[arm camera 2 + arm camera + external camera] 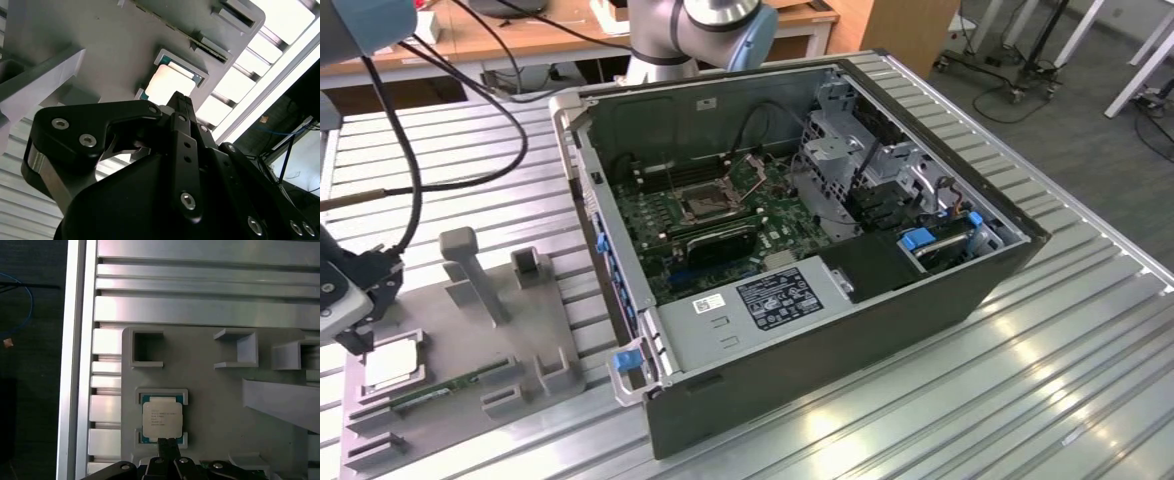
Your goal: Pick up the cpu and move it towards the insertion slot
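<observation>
The cpu lies flat in a shallow square recess of a grey fixture plate, silvery top up. The plate sits close to one edge of the slatted metal counter, on the exterior view's left. In the first wrist view the claw hangs over the chip's edge with its two black fingers pressed together and nothing between them. The tips do not touch the chip. The exterior view shows the claw just above the cpu, beside the plate's upright posts. A green memory stick lies in a narrow groove of the same plate, near the chip.

The insertion slot is well apart from the chip. It sits on the motherboard inside the open computer case, which stands towards the middle of the counter.
</observation>
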You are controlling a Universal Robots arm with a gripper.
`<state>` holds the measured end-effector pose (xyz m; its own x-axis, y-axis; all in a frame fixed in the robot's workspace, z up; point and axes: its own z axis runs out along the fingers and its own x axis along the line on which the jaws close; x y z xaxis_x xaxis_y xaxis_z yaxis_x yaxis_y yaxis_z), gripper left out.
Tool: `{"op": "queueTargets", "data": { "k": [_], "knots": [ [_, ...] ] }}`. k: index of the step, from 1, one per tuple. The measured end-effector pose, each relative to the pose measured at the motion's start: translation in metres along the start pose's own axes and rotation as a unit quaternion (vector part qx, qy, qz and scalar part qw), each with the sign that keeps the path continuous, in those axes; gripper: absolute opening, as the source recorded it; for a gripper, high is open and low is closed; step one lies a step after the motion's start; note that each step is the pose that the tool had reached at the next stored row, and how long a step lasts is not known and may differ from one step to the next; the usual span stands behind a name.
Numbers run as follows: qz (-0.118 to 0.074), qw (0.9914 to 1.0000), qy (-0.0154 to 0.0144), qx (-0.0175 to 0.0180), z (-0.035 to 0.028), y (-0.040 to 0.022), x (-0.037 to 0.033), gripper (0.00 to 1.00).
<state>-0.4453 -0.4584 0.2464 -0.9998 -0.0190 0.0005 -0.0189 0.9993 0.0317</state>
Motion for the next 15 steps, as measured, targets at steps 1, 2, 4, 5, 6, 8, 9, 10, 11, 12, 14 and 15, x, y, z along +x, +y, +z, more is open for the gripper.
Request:
{"op": "queueTargets", "data": {
  "k": [1,2,4,5,6,8,9,10,11,12,14,15],
  "knots": [
    [0.000,1.00000,0.0001,0.0000,0.0016,-0.0002,0.0000,0.11],
    [0.000,1.00000,0.0000,0.0000,0.0030,-0.0003,0.0000,0.11],
    [0.000,1.00000,0.0001,0.0000,0.0053,-0.0004,0.0000,0.11],
    [0.000,1.00000,0.0001,0.0000,0.0063,-0.0004,0.0000,0.11],
    [0.000,1.00000,0.0001,0.0000,0.0071,-0.0005,0.0000,0.11],
    [0.000,1.00000,0.0001,0.0000,0.0093,-0.0006,0.0000,0.11],
    [0.000,1.00000,0.0001,0.0000,0.0105,-0.0006,0.0000,0.11],
    [0.000,1.00000,0.0001,0.0002,0.0114,-0.0006,-0.0001,0.11],
    [0.000,1.00000,0.0001,0.0005,0.0120,-0.0007,-0.0001,0.11],
    [0.000,1.00000,0.0003,0.0009,0.0120,-0.0007,-0.0001,0.11],
    [0.000,1.00000,0.0003,0.0011,0.0120,-0.0007,0.0000,0.11],
    [0.000,1.00000,0.0001,0.0010,0.0127,-0.0006,-0.0001,0.11]
  ]
}}
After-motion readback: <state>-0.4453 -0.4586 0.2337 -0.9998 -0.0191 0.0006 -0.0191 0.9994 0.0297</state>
